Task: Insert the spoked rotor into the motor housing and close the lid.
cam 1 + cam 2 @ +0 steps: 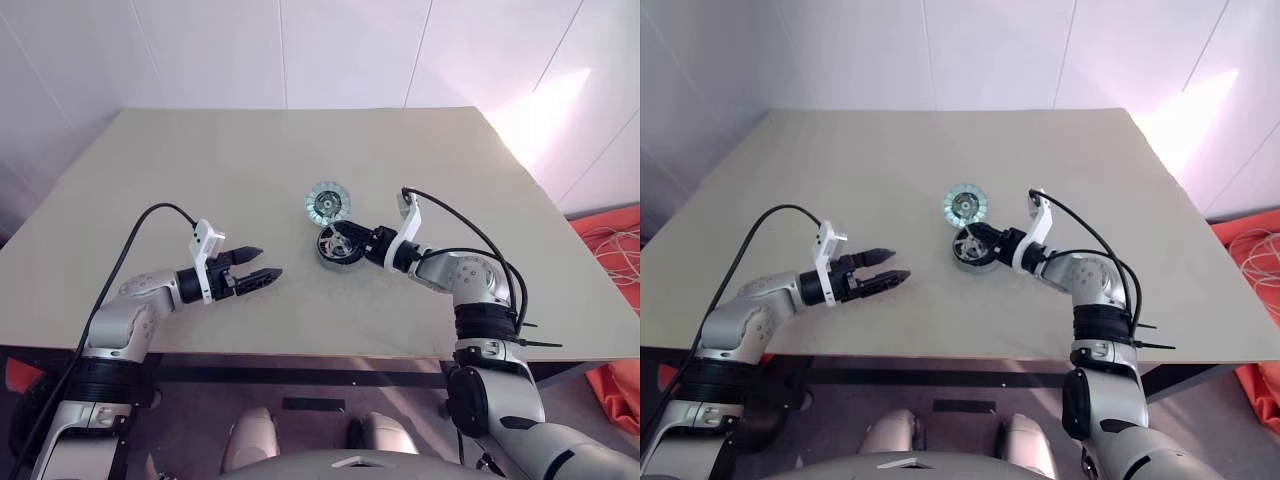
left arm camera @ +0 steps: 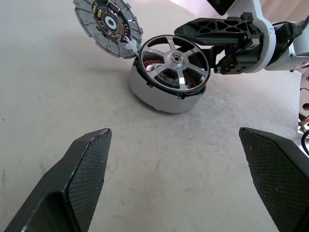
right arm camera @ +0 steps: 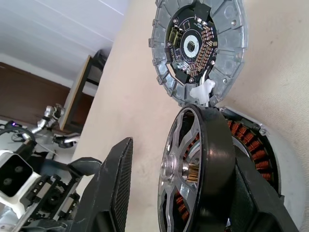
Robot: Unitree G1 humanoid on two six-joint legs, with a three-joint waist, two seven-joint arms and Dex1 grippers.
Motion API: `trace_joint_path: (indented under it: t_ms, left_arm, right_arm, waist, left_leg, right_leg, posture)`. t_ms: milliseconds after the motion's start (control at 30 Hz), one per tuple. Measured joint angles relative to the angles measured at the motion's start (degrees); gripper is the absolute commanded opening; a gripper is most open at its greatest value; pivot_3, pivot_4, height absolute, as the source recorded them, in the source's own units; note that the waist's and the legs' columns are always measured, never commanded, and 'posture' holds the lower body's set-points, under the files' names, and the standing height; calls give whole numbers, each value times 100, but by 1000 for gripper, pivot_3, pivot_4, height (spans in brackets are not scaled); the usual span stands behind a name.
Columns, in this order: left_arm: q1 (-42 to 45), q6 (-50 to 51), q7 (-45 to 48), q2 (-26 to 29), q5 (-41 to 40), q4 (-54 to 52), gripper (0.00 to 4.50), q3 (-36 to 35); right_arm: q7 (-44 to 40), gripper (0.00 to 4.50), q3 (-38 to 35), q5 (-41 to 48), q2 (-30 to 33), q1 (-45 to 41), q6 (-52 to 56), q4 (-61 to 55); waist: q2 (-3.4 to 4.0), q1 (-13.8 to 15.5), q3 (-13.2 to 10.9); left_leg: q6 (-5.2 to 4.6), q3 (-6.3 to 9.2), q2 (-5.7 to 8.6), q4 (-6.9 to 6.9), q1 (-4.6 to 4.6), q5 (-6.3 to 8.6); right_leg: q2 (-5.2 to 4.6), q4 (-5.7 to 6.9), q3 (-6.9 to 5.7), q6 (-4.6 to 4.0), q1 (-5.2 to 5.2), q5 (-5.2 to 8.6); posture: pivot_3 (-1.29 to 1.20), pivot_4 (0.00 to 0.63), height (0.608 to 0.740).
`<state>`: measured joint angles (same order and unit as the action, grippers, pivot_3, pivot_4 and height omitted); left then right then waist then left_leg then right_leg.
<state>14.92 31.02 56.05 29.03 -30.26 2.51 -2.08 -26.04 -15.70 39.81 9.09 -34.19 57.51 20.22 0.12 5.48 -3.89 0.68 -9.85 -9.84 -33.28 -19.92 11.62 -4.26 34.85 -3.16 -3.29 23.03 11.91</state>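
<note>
**Caller:** Right claw (image 1: 358,240), what have you got?

**Me:** It's clamped on the spoked rotor (image 2: 174,63), rim between my fingers, tilted half into the motor housing (image 2: 161,94) mid-surface (image 1: 250,150). Not seated, I'd say. The lid (image 1: 326,202) lies just past the housing at twelve o'clock, segmented face up, so closing it remains.

**Caller:** And the left?

**Me:** Left claw (image 1: 262,277) hangs wide open and empty at nine o'clock, well apart. My right wrist view catches the tilt and coppery windings; the head views miss those.
</note>
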Motion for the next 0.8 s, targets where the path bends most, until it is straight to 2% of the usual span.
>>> trace_joint_path:
  t_ms: [333, 600, 800]
  left_arm:
    - [-2, 10, -2, -1, -2, -11, 4500, 0]
    - [-22, 20, -4, -2, -3, -36, 4500, 0]
    - [-22, 23, -7, -5, -3, -44, 4500, 1]
  right_arm:
    - [-237, 3022, 198, -193, 36, 109, -460, -4]
    - [-103, 3022, -366, 91, -101, 56, -695, -4]
    - [-138, 3022, -394, 113, -105, 3, -860, -80]
  waist:
    - [0, 2, 0]
    - [0, 2, 0]
    - [0, -1, 0]
  left_leg:
    - [-1, 1, 0, -1, -1, 0]
    - [-2, 1, 0, -1, -3, 0]
    - [-2, 1, 1, -1, -2, 0]
  right_leg:
    - [0, 1, 0, -1, -1, -1]
    - [0, 1, 0, -2, 1, -1]
    - [0, 1, 0, -2, 1, -1]
  posture:
    - [0, 0, 740]
    - [0, 0, 740]
    - [0, 0, 740]
